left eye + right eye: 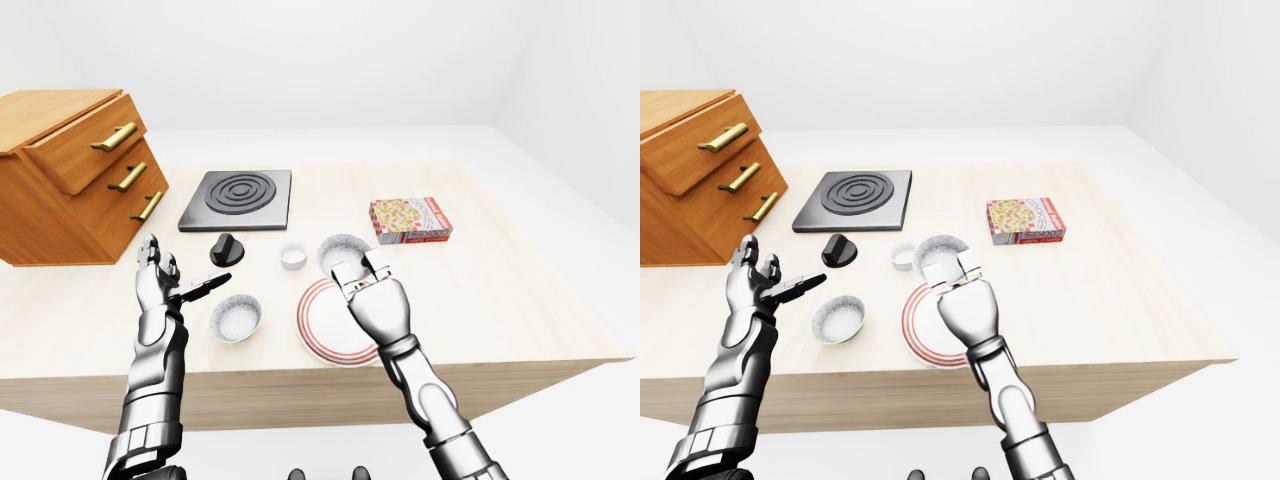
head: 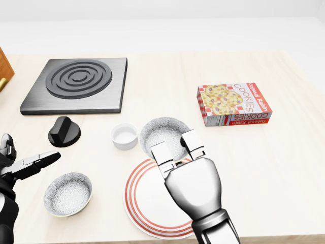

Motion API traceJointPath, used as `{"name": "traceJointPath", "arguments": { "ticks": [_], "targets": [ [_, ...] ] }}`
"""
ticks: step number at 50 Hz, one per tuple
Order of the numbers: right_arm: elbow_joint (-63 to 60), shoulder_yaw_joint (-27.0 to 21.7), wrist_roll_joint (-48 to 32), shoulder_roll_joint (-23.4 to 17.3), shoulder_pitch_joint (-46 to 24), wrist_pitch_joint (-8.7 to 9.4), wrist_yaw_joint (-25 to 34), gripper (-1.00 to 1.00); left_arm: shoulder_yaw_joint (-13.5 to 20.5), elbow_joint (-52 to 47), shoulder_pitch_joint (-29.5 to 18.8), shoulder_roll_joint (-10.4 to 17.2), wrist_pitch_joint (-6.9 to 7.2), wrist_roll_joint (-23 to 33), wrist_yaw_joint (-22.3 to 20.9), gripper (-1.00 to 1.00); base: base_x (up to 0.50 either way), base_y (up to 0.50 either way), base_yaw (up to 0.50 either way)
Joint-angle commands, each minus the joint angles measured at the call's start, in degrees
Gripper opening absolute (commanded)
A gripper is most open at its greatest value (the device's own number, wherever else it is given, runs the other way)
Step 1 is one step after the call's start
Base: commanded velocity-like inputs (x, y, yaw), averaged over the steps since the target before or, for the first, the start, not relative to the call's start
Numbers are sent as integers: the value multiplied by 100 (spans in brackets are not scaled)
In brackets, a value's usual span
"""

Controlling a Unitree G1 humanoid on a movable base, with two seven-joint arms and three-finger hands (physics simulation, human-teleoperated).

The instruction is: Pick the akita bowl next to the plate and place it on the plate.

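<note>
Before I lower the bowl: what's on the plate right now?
Only the right hand hangs over the plate, hiding its right part; the visible part is bare. The bowl sits beyond the plate's top rim, fingers at its edge.

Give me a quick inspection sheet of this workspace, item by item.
Surface: light wooden table, tidy.
Job's things: red-ringed plate; patterned bowl just above it in the head view; second patterned bowl to its left.
Clutter: small white cup, black knob, stove burner plate, cookie box.
Grippers: right hand over the plate, fingers at the upper bowl's rim, grip unclear; left hand open, holding nothing.
Cables: nothing seen.
Surroundings: wooden drawer cabinet at left; white walls.
</note>
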Motion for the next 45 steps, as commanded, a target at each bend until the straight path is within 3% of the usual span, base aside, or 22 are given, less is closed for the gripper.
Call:
{"name": "traceJointPath", "arguments": {
  "ticks": [1,6,9,10,14,16,19,26,27,32,35,36,37,43,45],
  "targets": [
    [-174,-18,410,2,94,0,49,-100,-2,-18,5,1,13,-1,8,100,0,0,0],
    [-143,2,451,9,111,0,88,-100,2,-57,19,-3,35,-1,14,100,0,0,0],
    [-95,21,507,19,137,0,134,-100,-2,-209,50,-16,148,1,60,100,0,0,0],
    [-86,29,512,18,147,0,148,-100,10,-31,15,-16,15,12,5,100,0,0,0],
    [-84,57,521,12,190,0,198,-100,4,-139,41,-11,94,1,34,100,0,0,0],
    [-85,65,545,14,212,0,232,-100,2,-103,21,-16,76,10,34,100,0,0,0],
    [-73,90,534,5,266,0,203,-100,3,87,-24,-5,-60,13,-16,100,0,0,0],
    [-49,140,506,-21,338,0,249,-100,-8,4,0,-3,-9,-3,8,100,0,0,0],
    [-141,150,520,-35,409,0,309,-100,-4,92,-18,-1,-76,4,-21,100,0,0,0],
    [-149,151,521,-36,415,0,314,-100,-7,106,-22,2,-86,2,-22,100,0,0,0],
    [-250,184,481,-69,506,0,410,-100,-8,16,10,-5,-30,-3,-1,100,0,0,0],
    [-226,185,475,-70,503,0,400,-100,-8,-121,45,-2,71,-13,32,100,0,0,0],
    [-224,185,475,-70,502,0,399,-100,-7,-138,50,-4,83,-13,35,100,0,0,0],
    [-225,185,460,-81,517,0,425,-100,2,-60,30,-13,24,5,12,100,0,0,0],
    [-124,180,434,-91,503,0,462,-100,3,-256,70,-16,175,-4,60,100,0,0,0]
  ]
}}
